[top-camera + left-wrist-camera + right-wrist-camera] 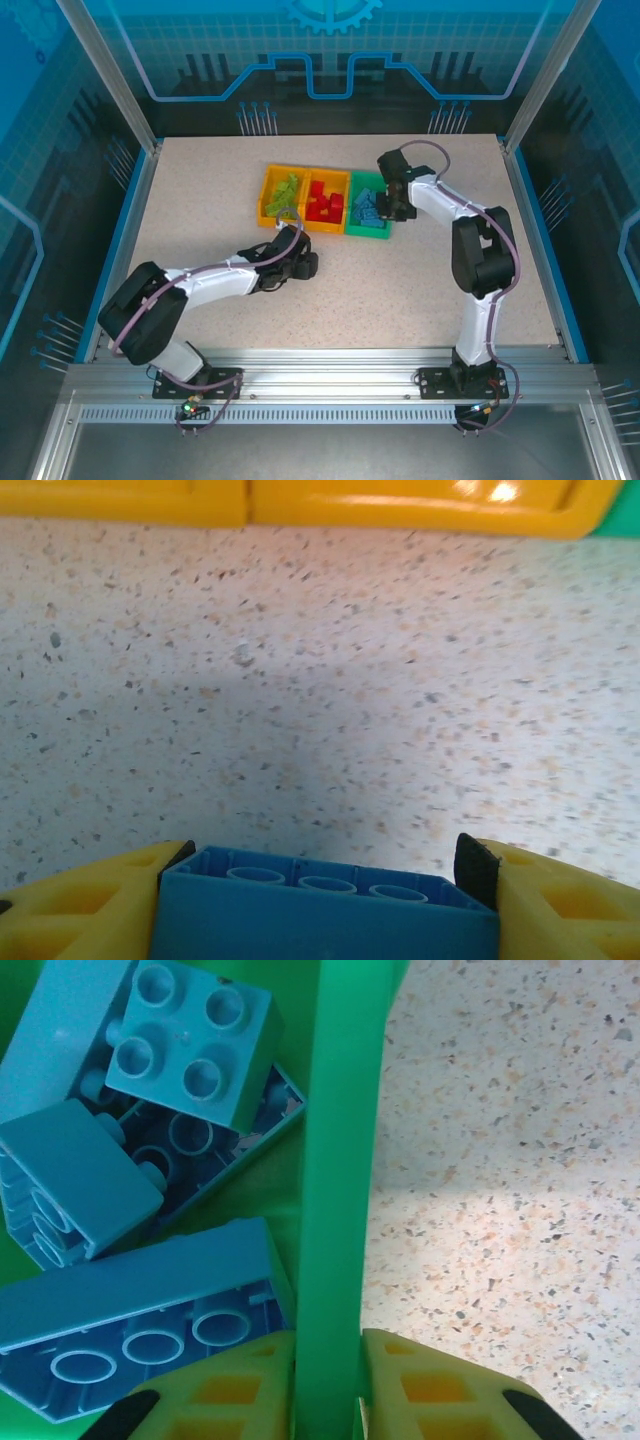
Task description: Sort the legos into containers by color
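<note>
the left gripper (325, 875) is clamped end to end on a light blue brick (320, 920), held hollow side up between its yellow fingers (80, 915) at the bottom edge of the left wrist view, with bare table (320, 700) beyond it and the yellow bins (400, 505) along the top of the frame. the brick looks light, rigid and slick-walled, so a firm squeeze on flat opposite walls, as here, should suit it better than the studs. the right gripper (328, 1345) pinches the right wall of the green bin (340, 1110), blue legos (190, 1040) piled at that frame's left.

Bare table (420, 290) lies open; three bins (322, 229) crowd its far middle.
</note>
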Robot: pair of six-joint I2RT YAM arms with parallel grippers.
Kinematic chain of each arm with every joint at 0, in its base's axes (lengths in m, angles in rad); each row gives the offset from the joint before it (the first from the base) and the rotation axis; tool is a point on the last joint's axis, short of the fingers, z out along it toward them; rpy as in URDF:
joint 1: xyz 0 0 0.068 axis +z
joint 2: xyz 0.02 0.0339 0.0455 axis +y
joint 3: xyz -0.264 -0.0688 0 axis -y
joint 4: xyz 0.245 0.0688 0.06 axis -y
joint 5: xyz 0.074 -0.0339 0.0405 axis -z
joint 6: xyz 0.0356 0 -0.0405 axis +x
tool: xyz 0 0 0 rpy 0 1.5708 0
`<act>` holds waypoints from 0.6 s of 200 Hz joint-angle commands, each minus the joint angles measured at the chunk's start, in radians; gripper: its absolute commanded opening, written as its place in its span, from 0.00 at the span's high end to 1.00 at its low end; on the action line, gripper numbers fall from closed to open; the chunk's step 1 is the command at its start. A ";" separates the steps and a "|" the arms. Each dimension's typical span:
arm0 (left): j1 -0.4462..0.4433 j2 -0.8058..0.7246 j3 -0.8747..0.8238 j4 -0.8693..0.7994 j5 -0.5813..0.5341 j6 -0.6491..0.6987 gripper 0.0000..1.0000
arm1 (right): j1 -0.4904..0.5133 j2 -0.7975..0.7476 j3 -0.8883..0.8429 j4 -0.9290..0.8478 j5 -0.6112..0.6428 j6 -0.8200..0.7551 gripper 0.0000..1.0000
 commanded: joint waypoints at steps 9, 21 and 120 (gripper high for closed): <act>-0.006 -0.052 0.052 -0.035 0.001 -0.010 0.37 | 0.053 -0.016 -0.045 0.005 -0.025 -0.001 0.79; -0.006 -0.057 0.082 -0.043 0.002 0.004 0.37 | 0.071 -0.017 -0.051 0.008 -0.026 0.000 0.79; -0.003 0.115 0.374 -0.055 -0.001 0.112 0.35 | 0.179 -0.034 -0.081 0.028 -0.042 0.083 0.69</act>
